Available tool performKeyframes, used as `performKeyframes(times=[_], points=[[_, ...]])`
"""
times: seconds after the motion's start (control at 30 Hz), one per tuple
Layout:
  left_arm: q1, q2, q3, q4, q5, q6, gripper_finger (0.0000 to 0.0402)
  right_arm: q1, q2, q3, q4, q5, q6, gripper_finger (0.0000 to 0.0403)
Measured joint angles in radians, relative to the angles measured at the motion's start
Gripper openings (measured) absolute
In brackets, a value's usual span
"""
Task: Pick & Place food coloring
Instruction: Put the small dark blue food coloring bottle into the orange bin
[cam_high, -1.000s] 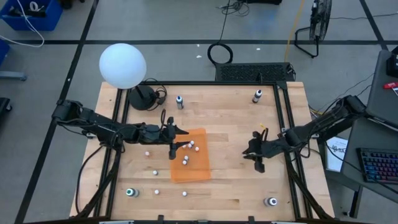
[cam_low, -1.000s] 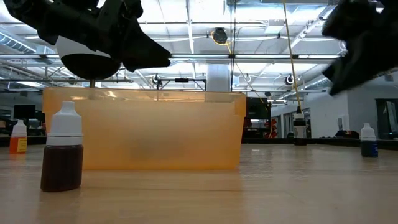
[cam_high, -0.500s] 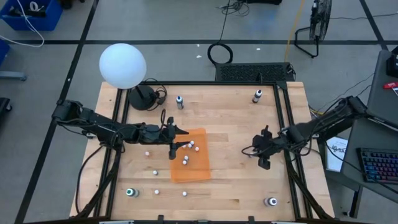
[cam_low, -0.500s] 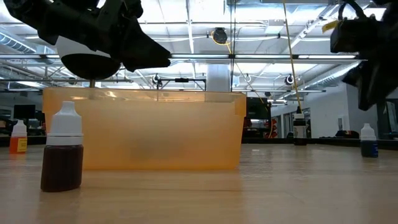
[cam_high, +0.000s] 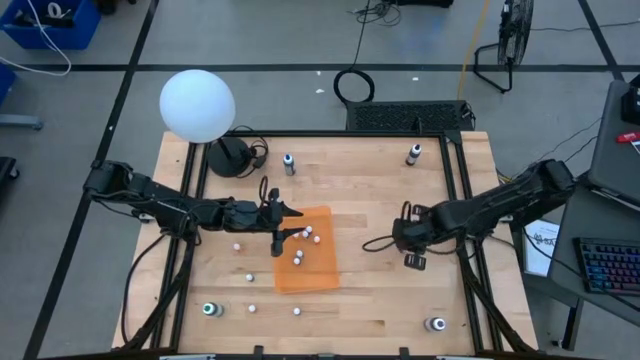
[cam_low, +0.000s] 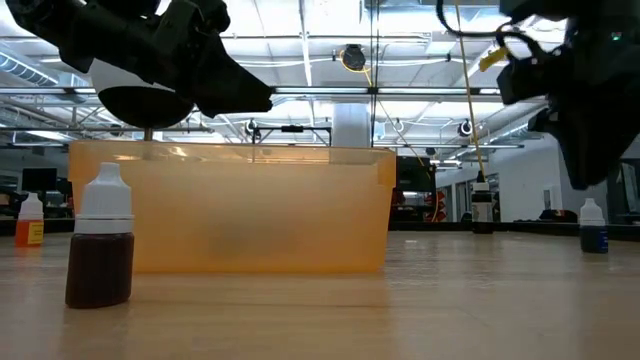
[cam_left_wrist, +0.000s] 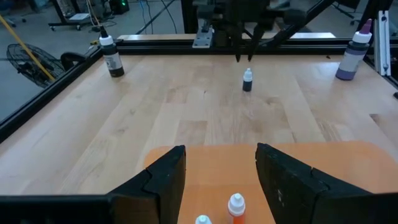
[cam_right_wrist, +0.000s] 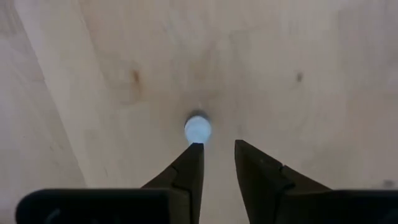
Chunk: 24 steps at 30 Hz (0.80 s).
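The food coloring is a set of tiny bottles. Several lie in the orange tray (cam_high: 310, 255), and others stand loose on the wood, such as a brown one (cam_low: 100, 245). One dark bottle with a white cap (cam_left_wrist: 247, 80) stands upright on its base on the table's right half. My right gripper (cam_right_wrist: 214, 152) hangs just above it, pointing down and open by a narrow gap, with the cap (cam_right_wrist: 198, 129) just beyond its fingertips. My left gripper (cam_left_wrist: 221, 177) is open and hovers over the tray's left part, above an orange bottle (cam_left_wrist: 236, 207).
A white globe (cam_high: 197, 104) on a dark base stands at the far left corner. Taller bottles stand near the far edge (cam_high: 289, 163) (cam_high: 413, 154) and near the front corners (cam_high: 210, 309) (cam_high: 436, 323). A black rail frames the table. Bare wood lies between the tray and the right gripper.
My right gripper has tipped from a slant to pointing almost straight down and has swung a little toward the table's right, ending over the dark bottle. My left gripper and the bottles have kept still.
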Motion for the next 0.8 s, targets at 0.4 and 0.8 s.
performKeyframes(times=[0.4,0.8], points=[[0.0,0.0,0.0,-0.017,0.0,-0.004,0.0198,-0.01,0.062,0.046,-0.004,-0.031,-0.018,0.0102],[0.0,0.0,0.0,-0.048,0.001,-0.01,0.0198,-0.012,0.064,0.046,-0.004,-0.033,-0.025,0.0184]])
